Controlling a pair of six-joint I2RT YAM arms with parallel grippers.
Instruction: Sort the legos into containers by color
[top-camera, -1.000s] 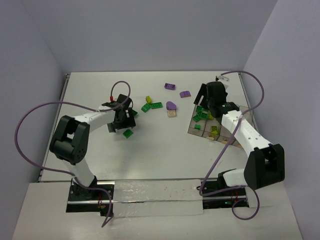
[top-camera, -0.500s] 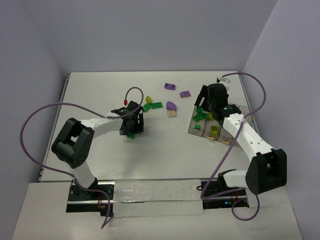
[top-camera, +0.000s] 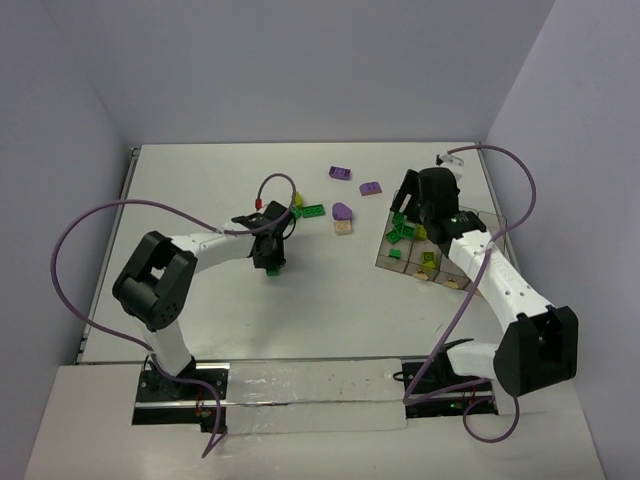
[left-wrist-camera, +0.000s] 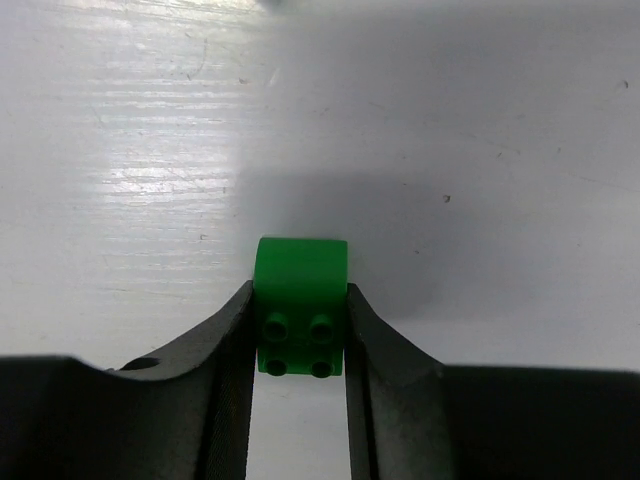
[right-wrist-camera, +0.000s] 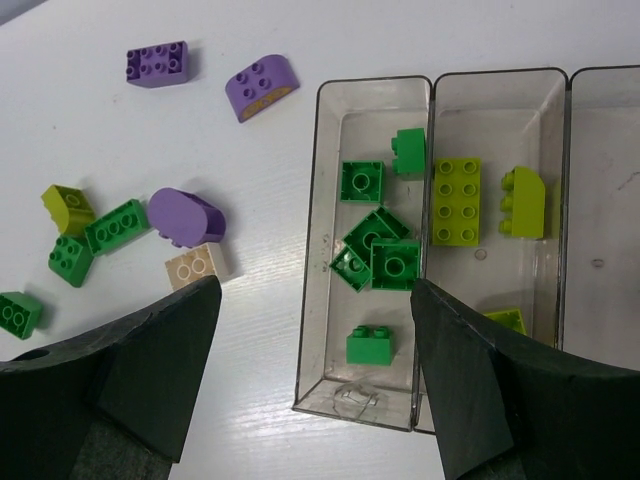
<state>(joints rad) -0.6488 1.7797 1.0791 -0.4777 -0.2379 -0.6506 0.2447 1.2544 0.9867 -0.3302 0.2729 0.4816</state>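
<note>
The left end effector was seen clamped on a dark green brick, its fingers pressed against the two side faces. The brick rested on the bench, left of the middle and well apart from the containers. The right end effector was held with jaws apart above the containers, nothing between them. The grip looked centred and square, so a straight vertical lift was judged best before any swing toward the bins. The end compartment, leftmost in the right wrist view, where other dark green bricks lay, was judged the target. The neighbouring one held yellow-green bricks. Care was called for, since the right arm hovered over that same compartment and a collision was to be avoided.
</note>
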